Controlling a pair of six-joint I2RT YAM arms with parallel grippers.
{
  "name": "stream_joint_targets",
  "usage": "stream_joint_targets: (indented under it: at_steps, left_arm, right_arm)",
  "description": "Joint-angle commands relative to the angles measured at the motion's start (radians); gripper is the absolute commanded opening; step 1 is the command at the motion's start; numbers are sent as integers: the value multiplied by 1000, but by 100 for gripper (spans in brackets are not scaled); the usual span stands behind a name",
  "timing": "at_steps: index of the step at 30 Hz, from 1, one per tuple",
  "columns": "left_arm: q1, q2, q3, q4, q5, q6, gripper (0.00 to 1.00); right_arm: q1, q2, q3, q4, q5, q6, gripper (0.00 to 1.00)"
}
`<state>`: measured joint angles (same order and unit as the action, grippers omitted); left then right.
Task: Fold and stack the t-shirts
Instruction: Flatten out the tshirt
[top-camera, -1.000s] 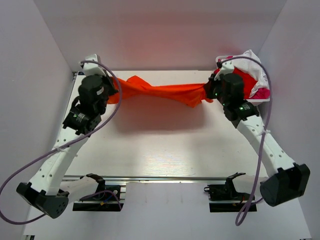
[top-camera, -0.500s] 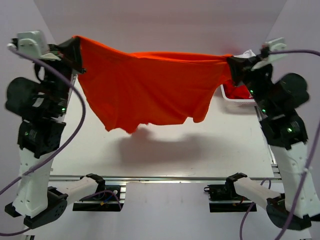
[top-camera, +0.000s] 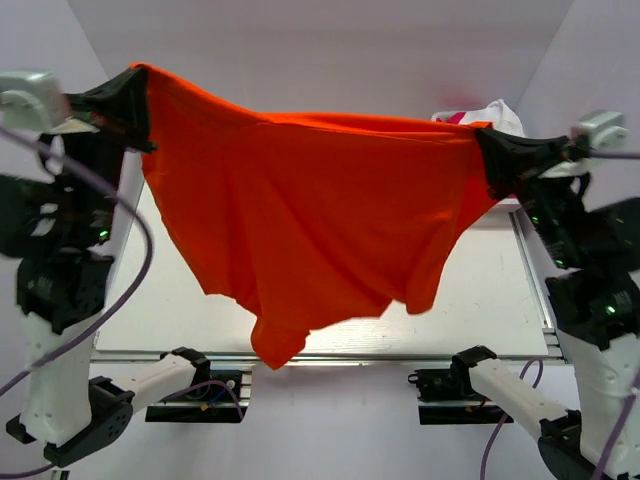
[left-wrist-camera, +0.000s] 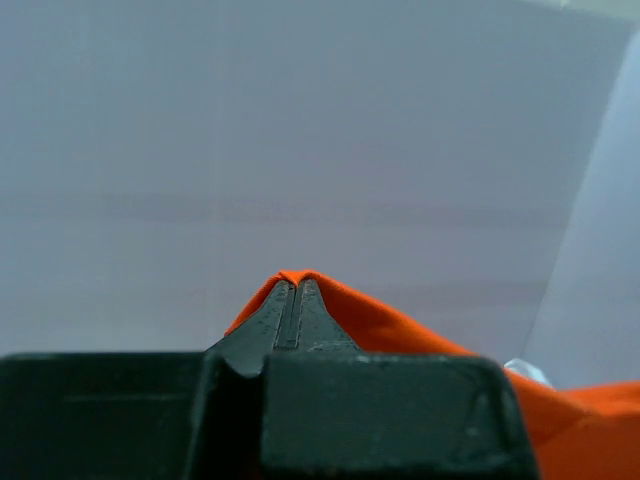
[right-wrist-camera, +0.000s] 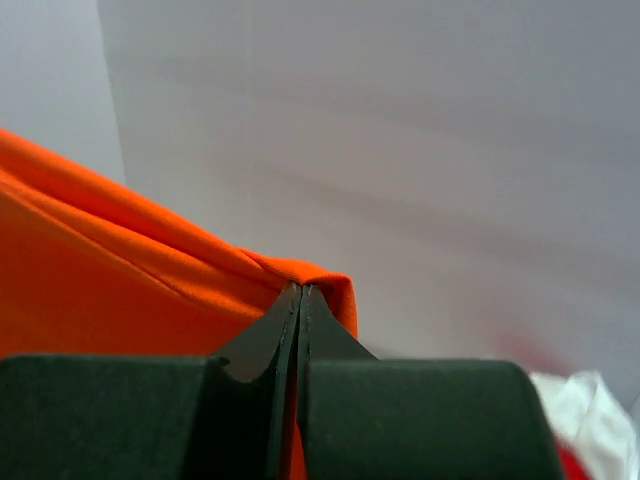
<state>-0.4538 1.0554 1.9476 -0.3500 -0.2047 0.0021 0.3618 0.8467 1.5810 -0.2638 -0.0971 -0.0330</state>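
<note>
Two grippers hold one orange t-shirt up in the air between them. On the left, our left gripper is clamped tight on one top corner of the cloth. On the right, our right gripper is pinched closed on the other top corner. In both wrist views we see the jaws pressed together, with a small fold of orange cloth showing at the tips. The shirt hangs spread like a sheet above the table, and its top edge sits higher at the left than at the right. Its lower edge is uneven, and one point drops lowest toward the near edge of the table, left of the middle. At the far right, behind the right gripper, we see part of the other t-shirts, white with a trace of pink.
</note>
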Motion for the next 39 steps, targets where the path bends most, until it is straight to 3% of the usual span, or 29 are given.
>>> stream_joint_targets:
  at_steps: [1, 5, 8, 11, 12, 13, 15, 16, 17, 18, 20, 24, 26, 30, 34, 39]
  left_arm:
    - [7, 77, -108, 14, -112, 0, 0]
    - [17, 179, -301, 69, -246, -65, 0]
    - [29, 343, -421, 82, -334, -131, 0]
    - [81, 598, -382, 43, -349, -185, 0]
    - [93, 671, -348, 28, -358, -185, 0]
    - [108, 748, -298, -1, -358, -200, 0]
    - [145, 986, -85, -126, -348, -209, 0]
    - [145, 1056, 6, -185, -348, -220, 2]
    - [158, 1183, 187, -245, -332, -220, 18]
    - [158, 1227, 258, -327, -305, -229, 52]
    - [168, 1247, 310, -319, -292, -217, 100]
    - [168, 1137, 105, -160, -254, -197, 100]
    - [168, 1069, 13, -119, -243, -197, 100]
    - [168, 999, -81, -110, -252, -197, 100]
    - [168, 953, -154, -138, -242, -211, 100]
    - [168, 873, -304, -175, -181, -254, 100]
  right_arm:
    - [-4, 57, -102, 70, 88, 25, 0]
    - [-4, 153, -309, 174, 169, 111, 0]
    - [-4, 292, -440, 250, 230, 166, 0]
    - [-4, 526, -461, 290, 255, 202, 0]
    - [-6, 578, -397, 285, 261, 203, 0]
    - [-6, 735, -366, 276, 258, 179, 0]
    - [-7, 826, -235, 180, 292, 170, 33]
    - [-4, 920, -155, 103, 287, 162, 41]
    - [-4, 934, -112, 74, 289, 156, 47]
    - [-6, 942, -108, 78, 280, 154, 53]
    - [-6, 928, -137, 93, 277, 151, 61]
    - [-7, 873, -190, 101, 292, 153, 71]
    - [-4, 845, -229, 100, 287, 176, 71]
    - [-4, 802, -277, 92, 283, 199, 77]
    - [-7, 784, -300, 69, 284, 212, 90]
    - [-7, 764, -363, 61, 281, 245, 90]
